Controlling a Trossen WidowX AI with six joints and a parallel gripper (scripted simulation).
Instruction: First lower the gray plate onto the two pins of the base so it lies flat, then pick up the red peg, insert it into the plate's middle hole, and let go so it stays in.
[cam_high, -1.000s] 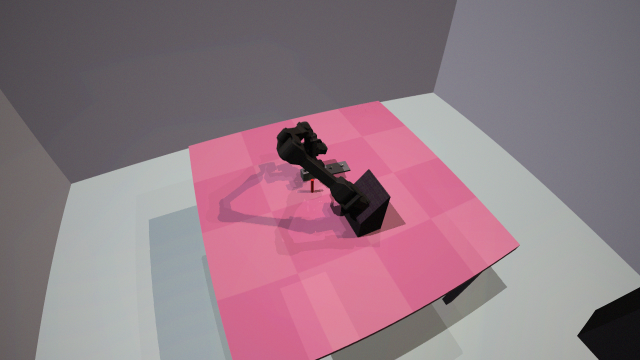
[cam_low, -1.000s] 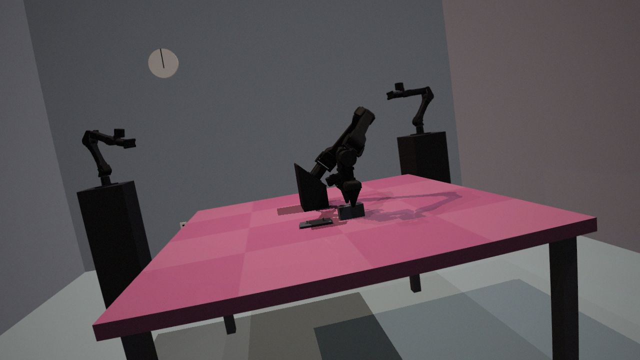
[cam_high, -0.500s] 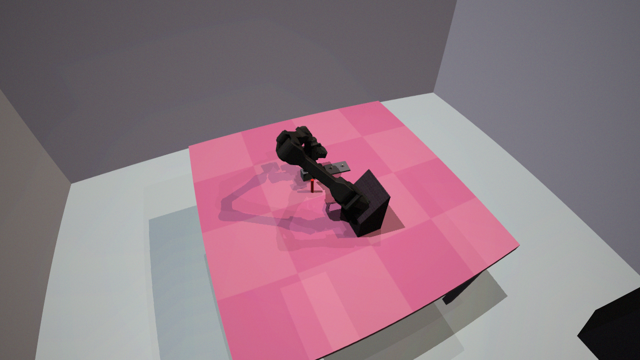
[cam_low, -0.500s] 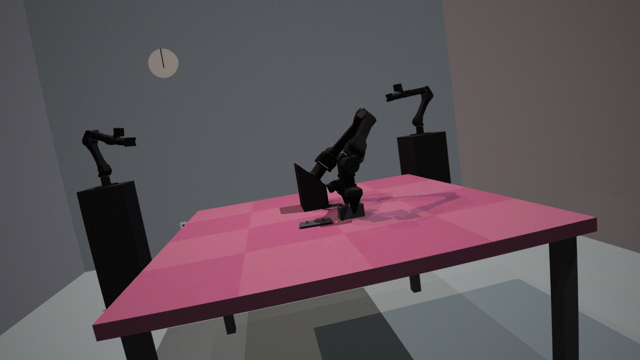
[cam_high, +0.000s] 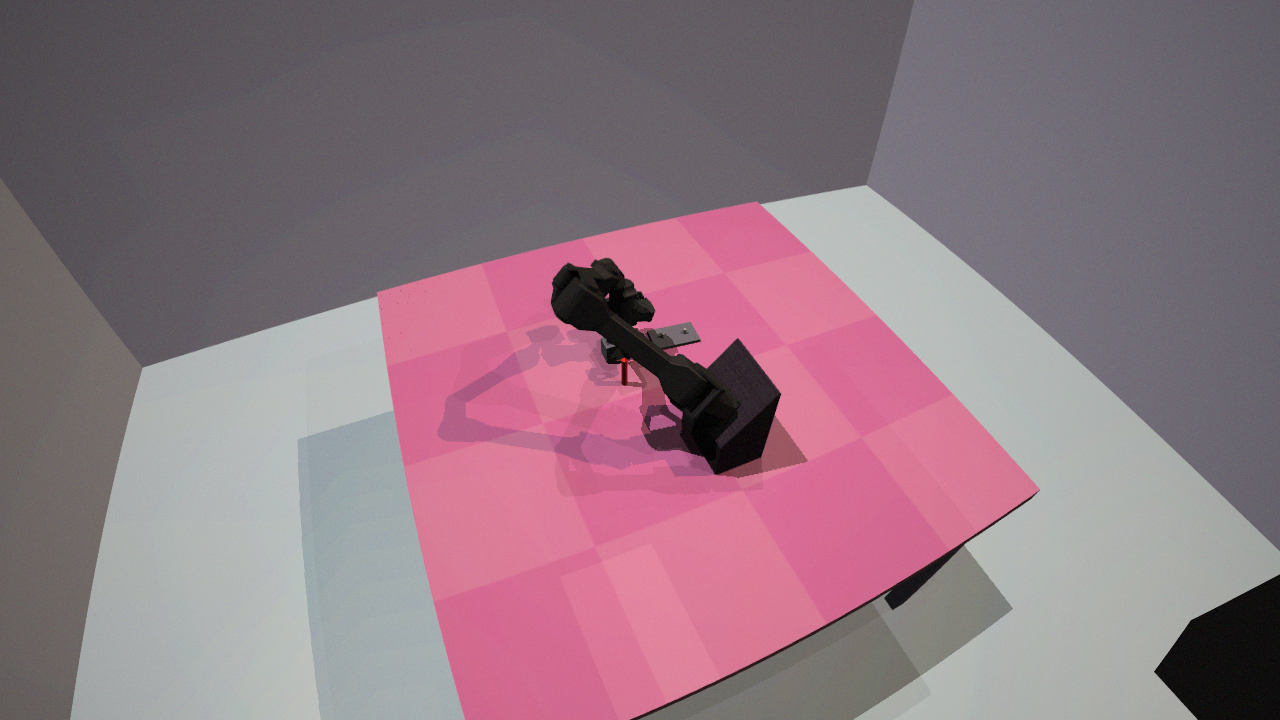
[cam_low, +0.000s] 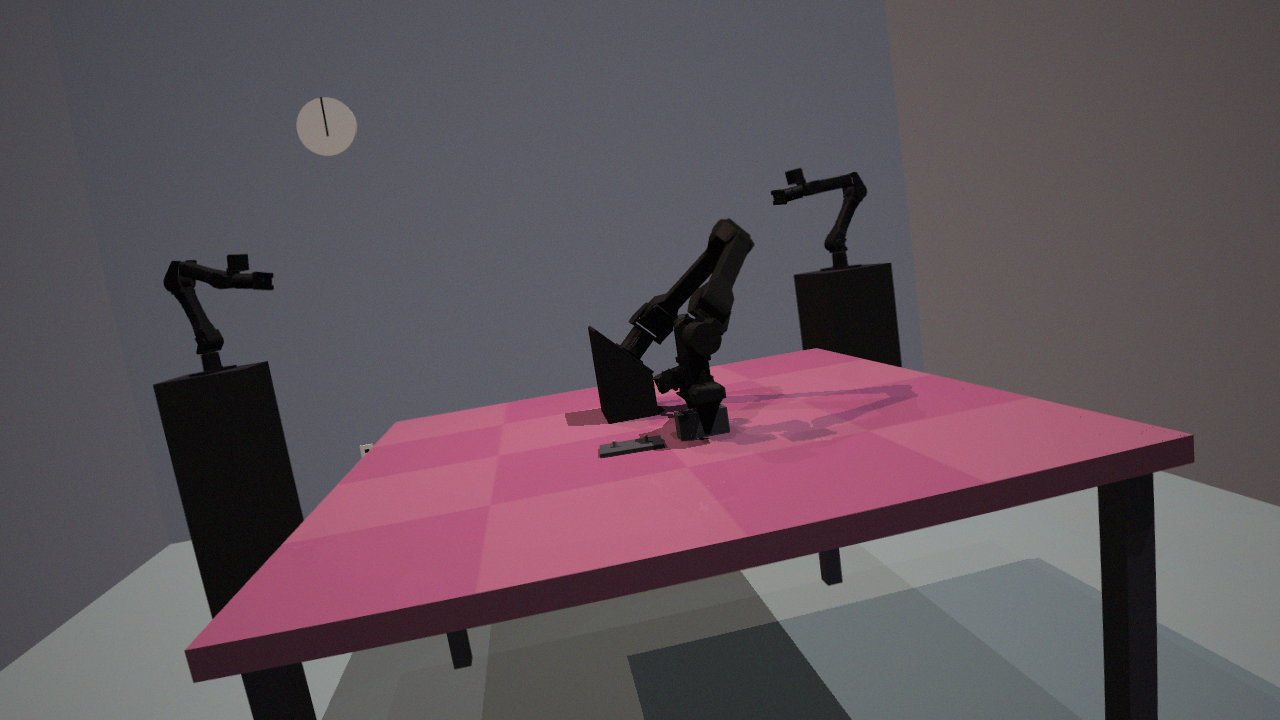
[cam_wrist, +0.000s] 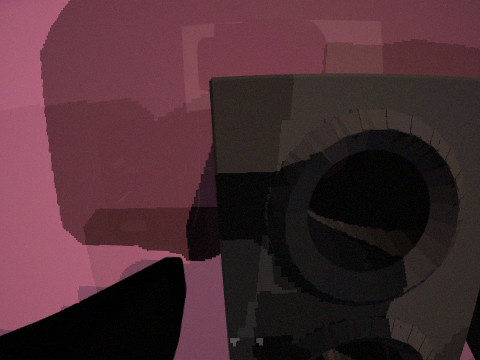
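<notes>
The gray plate (cam_high: 610, 351) (cam_low: 687, 428) (cam_wrist: 250, 120) is a thick block with three round holes, standing on the table beside the base; two holes show in the wrist view. My gripper (cam_low: 703, 427) (cam_wrist: 318, 270) is open and low around the plate, one finger on each side. A pink gap shows between the left finger and the plate; the right finger is barely in view. The flat gray base (cam_high: 678, 341) (cam_low: 631, 447) lies on the table with two upright pins. The red peg (cam_high: 624, 373) stands upright near the plate; it is hidden in the exterior view.
The pink checkered table (cam_high: 680, 573) (cam_low: 572, 528) bears the arm's dark wedge-shaped mount (cam_high: 760, 402) (cam_low: 622, 389). The arm passes over the peg and base area in the top view. Two other arms (cam_low: 192, 304) (cam_low: 845, 210) stand on dark pedestals beyond the table.
</notes>
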